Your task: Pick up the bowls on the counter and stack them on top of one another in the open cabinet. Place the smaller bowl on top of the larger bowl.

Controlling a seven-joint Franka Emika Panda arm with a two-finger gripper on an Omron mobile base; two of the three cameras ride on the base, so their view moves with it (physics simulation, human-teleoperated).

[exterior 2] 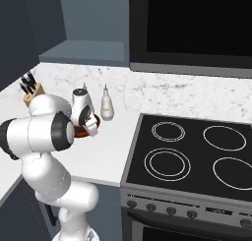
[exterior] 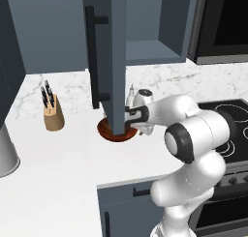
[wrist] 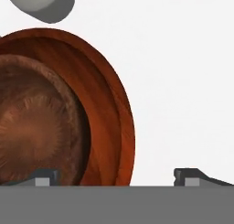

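gripper [wrist: 116, 176] hung spread above the wide glossy reddish-brown bowl [wrist: 107, 113] on the white marble tabletop [wrist: 183, 81], dark brown bowl [wrist: 36, 127] nested inside; best straddle the right rim squarely before closing.

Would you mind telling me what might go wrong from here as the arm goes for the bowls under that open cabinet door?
1. The gripper is open astride the larger bowl rim; a thin rim grasp could slip on lifting.
2. In the hand view the smaller bowl appears to sit inside it, so it might slide or tip.
3. The cabinet door hangs over the bowls, so lifting straight up risks a hit.
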